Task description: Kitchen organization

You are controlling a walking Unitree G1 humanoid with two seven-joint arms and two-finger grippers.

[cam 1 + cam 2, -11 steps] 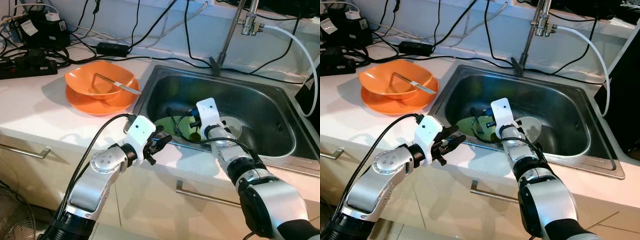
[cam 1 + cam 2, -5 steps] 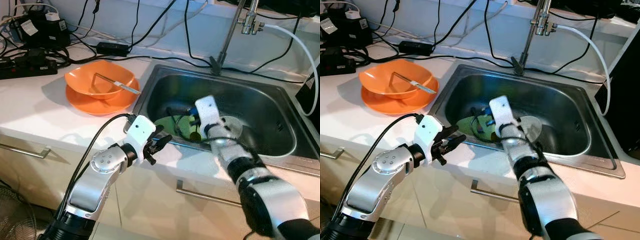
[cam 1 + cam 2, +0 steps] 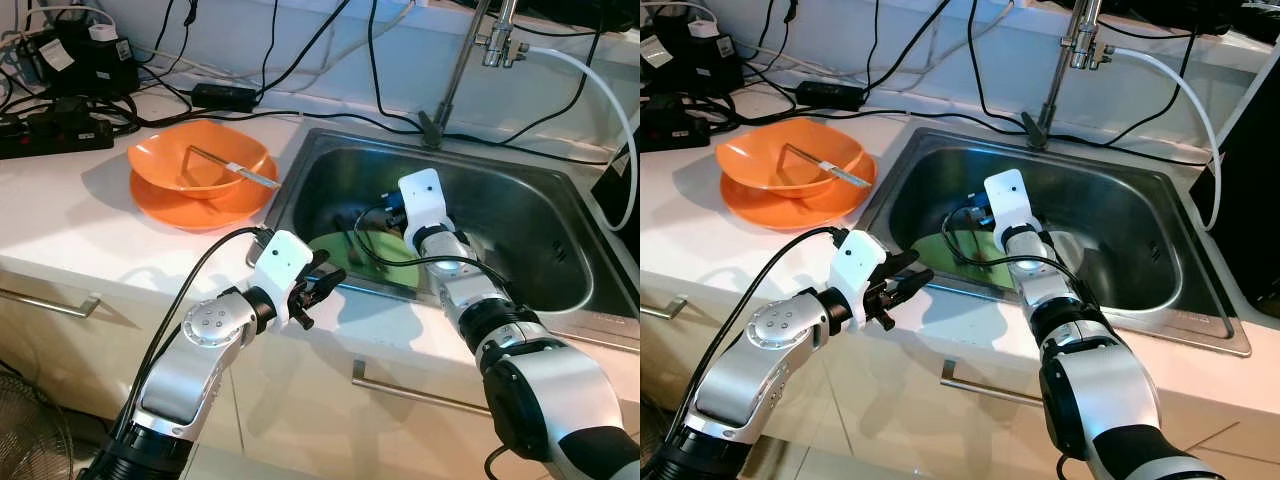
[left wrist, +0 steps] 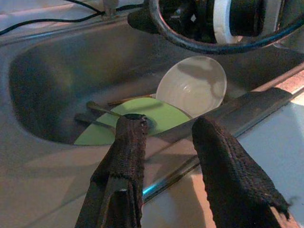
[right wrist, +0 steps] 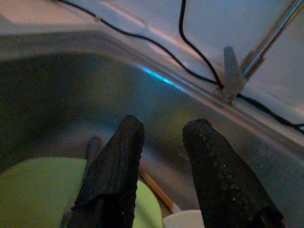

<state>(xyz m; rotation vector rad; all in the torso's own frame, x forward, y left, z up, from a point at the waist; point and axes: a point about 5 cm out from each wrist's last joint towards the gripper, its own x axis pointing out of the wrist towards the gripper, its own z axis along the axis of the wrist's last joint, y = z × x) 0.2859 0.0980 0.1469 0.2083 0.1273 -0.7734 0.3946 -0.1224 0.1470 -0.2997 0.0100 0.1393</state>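
Green plate (image 3: 385,250): we see a flat, pale green round plate lying on the floor of the steel sink (image 3: 540,215), toward the sink's 7 o'clock corner; its near edge hides behind the sink's front rim.
White bowl (image 4: 192,85): a pale bowl sits in the sink touching the plate's edge, at about 2 o'clock of the plate in the left wrist view.
Utensils (image 4: 102,110): thin dark handles lie across the plate's far side; we cannot tell what kind they are.
Right gripper (image 5: 161,142): we have it over the sink, above the plate's far edge, fingers parted by a narrow gap with nothing between them.
Left gripper (image 3: 325,285): we hold it over the white counter (image 3: 70,220) at the sink's front rim, at 8 o'clock of the plate, fingers spread apart and empty.
Orange bowl (image 3: 198,160): it sits on an orange plate (image 3: 200,205) on the counter, at 10 o'clock of the sink, with a metal utensil (image 3: 235,167) resting across it.
Left wrist view: here we get the white bowl and the dark handles clearly, which the head views mostly hide behind the right arm.
Right wrist view: we see the base of the tap (image 5: 232,71) and a black cable (image 5: 190,42) along the back wall at 12 o'clock of the sink.
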